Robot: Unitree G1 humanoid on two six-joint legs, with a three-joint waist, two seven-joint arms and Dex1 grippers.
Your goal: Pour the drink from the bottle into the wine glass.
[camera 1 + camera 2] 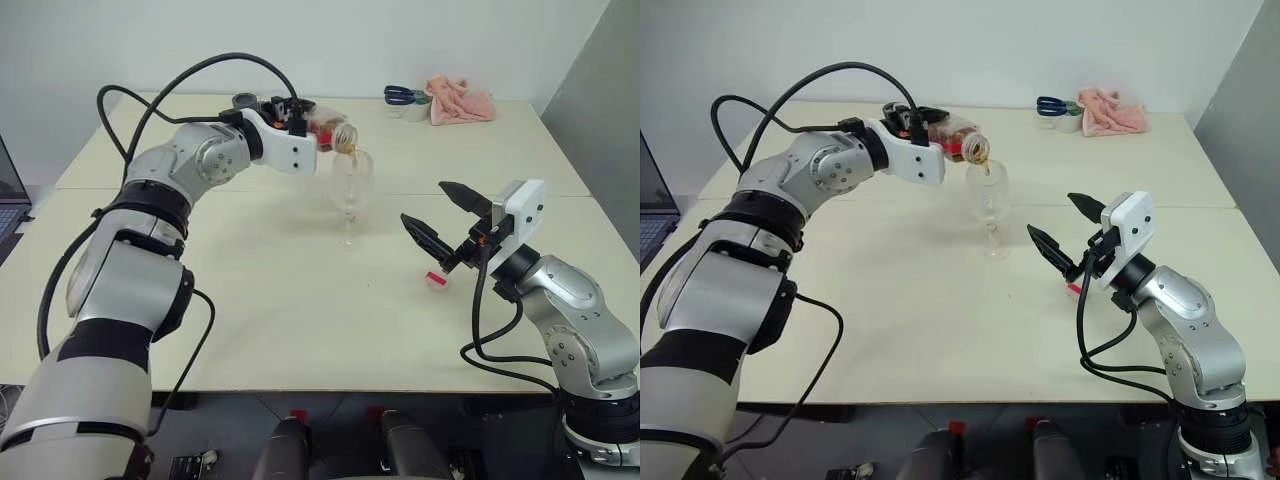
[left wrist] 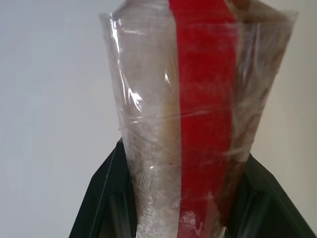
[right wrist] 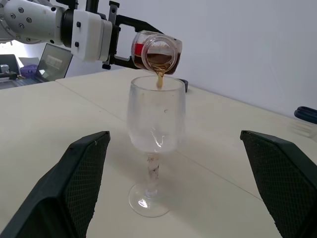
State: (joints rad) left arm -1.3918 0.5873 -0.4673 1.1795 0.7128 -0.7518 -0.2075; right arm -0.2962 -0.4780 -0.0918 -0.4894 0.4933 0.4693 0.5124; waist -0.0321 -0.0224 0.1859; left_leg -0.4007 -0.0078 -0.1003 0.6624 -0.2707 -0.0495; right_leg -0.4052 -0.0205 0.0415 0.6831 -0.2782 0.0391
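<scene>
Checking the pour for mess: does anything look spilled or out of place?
No spill shows. The bottle, tipped over the wine glass, sends the drink inside the rim. The only stray item: its pink-red cap lies loose on the table.

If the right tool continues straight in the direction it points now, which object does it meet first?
Most likely the wine glass: it stands centred between the open right tool's fingers in the wrist view, nothing before it. Depth is uncertain.

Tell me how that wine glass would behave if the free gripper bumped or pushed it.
The wine glass looks top-heavy: a wide bowl on a thin stem over a small round foot, so a push high up would probably tip it. It holds almost no drink yet, so it is likely light and may slide. Thin clear walls suggest it is fragile.
</scene>
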